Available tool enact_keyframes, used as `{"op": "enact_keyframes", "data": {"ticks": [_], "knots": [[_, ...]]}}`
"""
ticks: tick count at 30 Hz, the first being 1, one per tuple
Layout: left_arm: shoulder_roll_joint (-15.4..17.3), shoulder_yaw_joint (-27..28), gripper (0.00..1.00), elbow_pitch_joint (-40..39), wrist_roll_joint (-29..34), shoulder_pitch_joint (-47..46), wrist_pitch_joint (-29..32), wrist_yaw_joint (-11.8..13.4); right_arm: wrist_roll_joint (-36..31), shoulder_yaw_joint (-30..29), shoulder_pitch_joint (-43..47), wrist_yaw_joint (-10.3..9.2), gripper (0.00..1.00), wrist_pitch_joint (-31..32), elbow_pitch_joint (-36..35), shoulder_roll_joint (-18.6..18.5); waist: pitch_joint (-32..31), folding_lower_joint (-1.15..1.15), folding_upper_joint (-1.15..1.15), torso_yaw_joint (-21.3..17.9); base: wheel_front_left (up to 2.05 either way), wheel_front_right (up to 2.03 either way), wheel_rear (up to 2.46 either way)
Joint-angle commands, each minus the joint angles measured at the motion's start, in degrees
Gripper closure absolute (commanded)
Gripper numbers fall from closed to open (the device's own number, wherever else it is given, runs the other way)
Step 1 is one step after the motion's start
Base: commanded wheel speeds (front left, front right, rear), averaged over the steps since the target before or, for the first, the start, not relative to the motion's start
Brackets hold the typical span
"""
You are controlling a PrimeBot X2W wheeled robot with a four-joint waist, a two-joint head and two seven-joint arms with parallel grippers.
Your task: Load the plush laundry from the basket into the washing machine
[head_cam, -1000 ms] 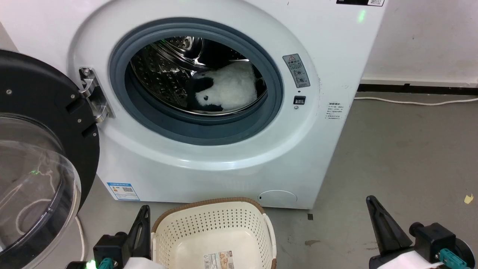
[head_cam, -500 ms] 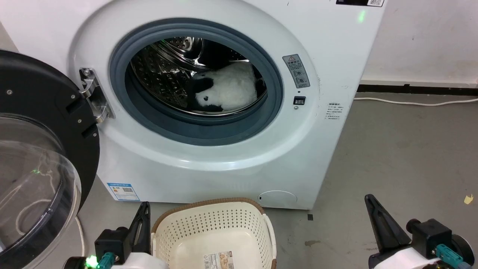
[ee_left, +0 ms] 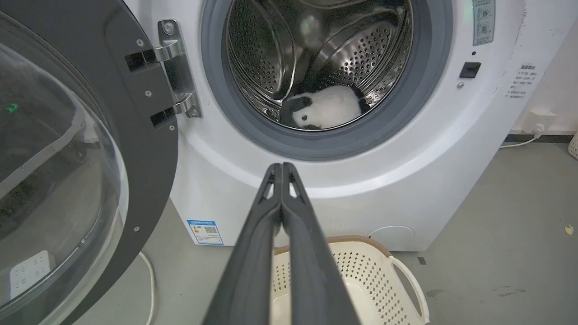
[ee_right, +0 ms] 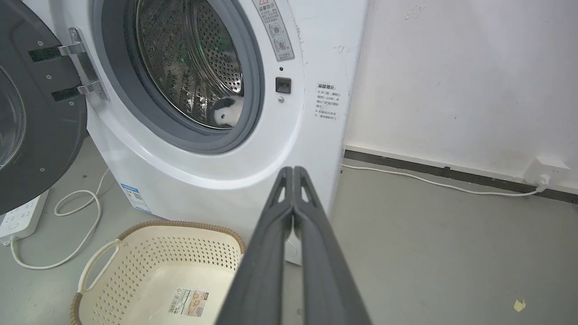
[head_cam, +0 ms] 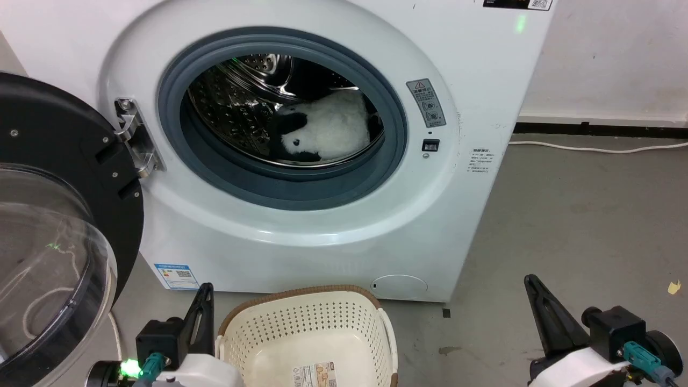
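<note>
The plush laundry (head_cam: 328, 129), a fluffy white toy with black patches, lies inside the steel drum of the washing machine (head_cam: 301, 226); the plush (ee_left: 325, 110) (ee_right: 224, 113) is also seen through the grey door seal in both wrist views. The cream basket (head_cam: 306, 322) stands on the floor in front of the washer with just a label on its floor. My left gripper (head_cam: 205, 290) is shut beside the basket's left rim, holding nothing. My right gripper (head_cam: 532, 282) is shut over bare floor at the lower right, holding nothing.
The black-framed domed door (head_cam: 48, 226) hangs open at the left. A white cable (ee_right: 76, 225) and a power strip (ee_right: 20, 219) lie on the floor under it. Another cable (head_cam: 596, 146) runs along the wall at the right. Grey floor (head_cam: 580, 226) lies right of the washer.
Both arms have shifted slightly toward the top of the head view. The plush, basket and door have not moved.
</note>
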Motion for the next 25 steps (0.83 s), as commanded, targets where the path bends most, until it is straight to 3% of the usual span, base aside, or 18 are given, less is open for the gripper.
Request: {"op": "enact_keyframes", "data": {"ticks": [1, 25], "knots": [[-0.4, 0.2, 1.00, -0.4, 0.5, -1.3, 0.4, -0.2, -0.7, -0.3, -1.2, -0.03, 1.00, 0.4, 0.2, 0.5, 0.0, 0.00, 0.00, 0.0, 0.00, 0.00, 0.00], [-1.1, 1.5, 1.00, -1.0, 3.0, -3.1, 3.3, -0.9, -3.3, -1.4, -2.8, -0.04, 1.00, 3.2, 0.5, 1.6, -0.2, 0.00, 0.00, -0.1, 0.00, 0.00, 0.00]]}}
